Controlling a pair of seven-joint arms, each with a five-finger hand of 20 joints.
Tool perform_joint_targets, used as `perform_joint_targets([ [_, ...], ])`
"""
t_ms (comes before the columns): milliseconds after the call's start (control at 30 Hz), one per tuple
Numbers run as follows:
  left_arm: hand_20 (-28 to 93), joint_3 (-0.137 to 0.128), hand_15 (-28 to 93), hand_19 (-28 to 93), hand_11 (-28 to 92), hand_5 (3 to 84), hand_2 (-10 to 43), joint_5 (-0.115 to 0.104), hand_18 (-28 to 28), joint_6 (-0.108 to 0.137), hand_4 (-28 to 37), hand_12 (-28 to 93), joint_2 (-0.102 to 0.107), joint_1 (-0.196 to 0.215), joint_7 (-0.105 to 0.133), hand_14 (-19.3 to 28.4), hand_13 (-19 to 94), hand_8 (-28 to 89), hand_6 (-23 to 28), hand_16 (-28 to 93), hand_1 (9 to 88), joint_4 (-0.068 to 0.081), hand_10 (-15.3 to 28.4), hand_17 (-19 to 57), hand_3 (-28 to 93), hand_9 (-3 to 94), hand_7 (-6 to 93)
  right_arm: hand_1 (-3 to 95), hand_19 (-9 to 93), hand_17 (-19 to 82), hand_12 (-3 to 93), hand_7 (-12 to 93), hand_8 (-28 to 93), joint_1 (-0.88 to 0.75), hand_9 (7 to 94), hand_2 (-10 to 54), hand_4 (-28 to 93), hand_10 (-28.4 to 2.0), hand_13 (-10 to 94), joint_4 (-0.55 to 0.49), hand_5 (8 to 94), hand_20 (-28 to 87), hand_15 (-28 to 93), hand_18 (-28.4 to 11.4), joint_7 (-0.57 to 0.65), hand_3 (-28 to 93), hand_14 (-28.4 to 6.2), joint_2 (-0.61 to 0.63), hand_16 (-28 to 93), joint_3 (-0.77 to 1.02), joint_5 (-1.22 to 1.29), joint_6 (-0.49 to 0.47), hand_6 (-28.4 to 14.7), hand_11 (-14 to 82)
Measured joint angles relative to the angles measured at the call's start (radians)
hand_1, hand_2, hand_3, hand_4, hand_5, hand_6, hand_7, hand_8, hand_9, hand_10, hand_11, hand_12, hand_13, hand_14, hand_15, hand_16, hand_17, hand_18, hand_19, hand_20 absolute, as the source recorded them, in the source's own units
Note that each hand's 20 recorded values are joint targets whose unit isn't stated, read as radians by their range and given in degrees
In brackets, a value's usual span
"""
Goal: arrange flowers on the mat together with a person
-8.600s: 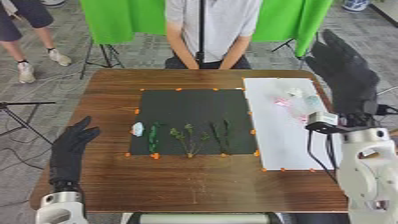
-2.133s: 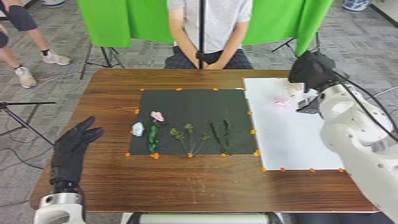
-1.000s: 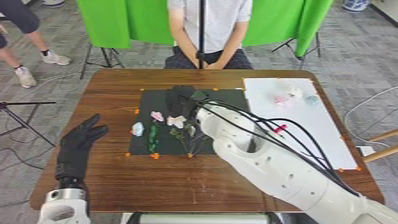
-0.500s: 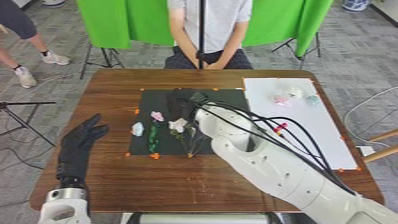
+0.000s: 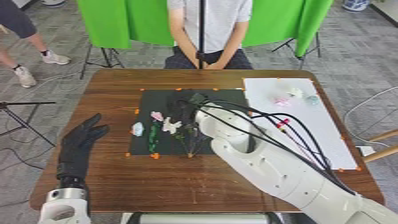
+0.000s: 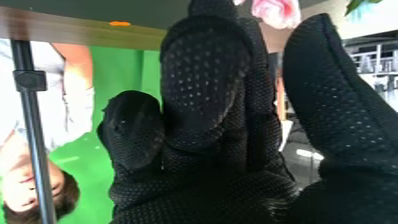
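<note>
Reaching over the black mat (image 5: 151, 99) from the right, the right hand (image 5: 185, 102) is nearly closed, its fingers curled in toward the thumb in the right wrist view. Whether the fingers touch the white flower (image 5: 171, 125) at the mat, right by the hand, cannot be told. The pink flower (image 5: 157, 116) lies near it, above a green stem (image 5: 153, 138); the pale blue flower (image 5: 137, 129) is at the mat's left edge. More blossoms (image 5: 282, 102) lie on the white sheet (image 5: 271, 86) to the right. The left hand (image 5: 81, 140) is open, fingers relaxed and holding nothing, left of the mat.
</note>
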Motion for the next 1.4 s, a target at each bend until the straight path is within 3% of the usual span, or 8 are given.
perform_joint_targets([
  [200, 15, 0.0, 20, 11, 21, 48.7, 1.1, 0.0, 11.7, 0.0, -26.6, 15, 0.0, 0.002, 0.001, 17.3, 39, -7, 2.3, 0, 21.0, -0.001, 14.9, 6.0, 69, 50.7, 12.2, 37.4, 93, 59, 18.1, 15, -11, -0.007, 79.3, -9.5, -23, -11.1, 94, -0.038, 63.6, 31, 47, -13.3, 0.002, 67, -1.0, 0.011, 25, 0.038, 0.0, -0.007, 3.7, 15.8],
  [333, 15, 0.0, 20, 11, 21, 48.7, 1.1, 0.0, 11.7, 0.0, -26.6, 15, 0.0, 0.004, 0.001, 17.4, 39, -7, 2.3, 0, 21.1, -0.001, 14.9, 6.0, 69, 50.7, 12.2, 34.3, 83, 53, 18.1, 14, -10, -0.053, 75.7, -9.5, -19, -12.7, 88, -0.142, 61.9, 24, 36, -13.7, 0.011, 66, -4.9, 0.032, 26, 0.147, 0.055, 0.007, 1.5, 14.7],
  [500, 15, -0.002, 20, 11, 21, 48.7, 1.1, 0.001, 11.7, 0.0, -26.6, 14, -0.002, 0.003, 0.0, 17.4, 39, -7, 2.3, 0, 21.1, -0.001, 15.0, 6.0, 69, 50.8, 12.2, 23.3, 42, 30, 15.5, 11, -8, -0.167, 61.2, -6.2, -16, -16.3, 55, -0.308, 56.7, 30, 17, -16.6, 0.008, 67, -15.5, 0.064, 20, 0.363, 0.255, 0.149, -2.0, 8.5],
  [633, 15, -0.008, 20, 11, 21, 48.7, 1.2, 0.001, 11.6, 0.0, -26.7, 14, -0.003, 0.01, -0.001, 17.4, 39, -7, 2.4, 0, 21.1, -0.006, 15.0, 6.1, 69, 50.8, 12.2, 17.3, 13, 17, 12.5, 8, -7, -0.3, 41.6, -2.2, -16, -15.5, 30, -0.427, 42.0, 25, 7, -14.4, -0.065, 70, -15.9, 0.109, 16, 0.559, 0.482, 0.328, -2.1, 4.1],
  [733, 15, -0.01, 20, 11, 21, 48.7, 1.3, 0.001, 11.5, 0.0, -26.6, 14, -0.004, 0.016, 0.0, 17.4, 39, -7, 2.5, 0, 21.1, -0.009, 14.9, 6.1, 69, 50.8, 12.1, 14.0, 9, 15, 11.5, 6, -7, -0.413, 36.5, 0.0, -16, -15.2, 26, -0.451, 38.1, 24, 5, -14.3, -0.231, 70, -15.6, 0.113, 15, 0.729, 0.617, 0.319, -1.7, 2.8],
  [833, 15, -0.009, 20, 11, 21, 48.6, 1.3, 0.003, 11.5, -0.003, -26.6, 15, -0.005, 0.019, 0.0, 17.4, 39, -7, 2.5, 0, 21.1, -0.009, 14.9, 6.1, 69, 50.8, 12.1, 10.0, 8, 16, 11.0, 6, -6, -0.533, 36.5, 1.5, -16, -15.2, 26, -0.449, 37.7, 23, 5, -14.7, -0.375, 72, -14.6, 0.096, 14, 0.893, 0.743, 0.189, -1.2, 2.9],
  [967, 15, -0.009, 20, 11, 21, 48.6, 1.3, 0.004, 11.5, -0.004, -26.6, 14, -0.007, 0.021, 0.0, 17.4, 39, -7, 2.5, 0, 21.2, -0.011, 14.9, 6.1, 69, 50.8, 12.1, 4.4, 3, 17, 10.2, 6, -7, -0.705, 36.6, 2.7, -18, -14.9, 25, -0.451, 37.2, 22, 5, -13.6, -0.391, 74, -12.3, 0.056, 11, 1.04, 0.944, 0.027, -0.6, 3.0],
  [1400, 15, -0.008, 20, 11, 21, 48.6, 1.4, 0.011, 11.5, -0.011, -26.5, 14, -0.016, 0.027, 0.001, 17.4, 39, -7, 2.6, 0, 21.2, -0.015, 15.0, 6.2, 69, 50.8, 12.1, 2.6, 1, 18, 10.0, 8, -8, -1.155, 39.7, 1.8, -19, -13.9, 28, -0.512, 40.8, 23, 8, -12.6, -0.472, 77, -10.8, -0.181, 8, 1.194, 1.538, 0.16, 0.1, 4.0],
])
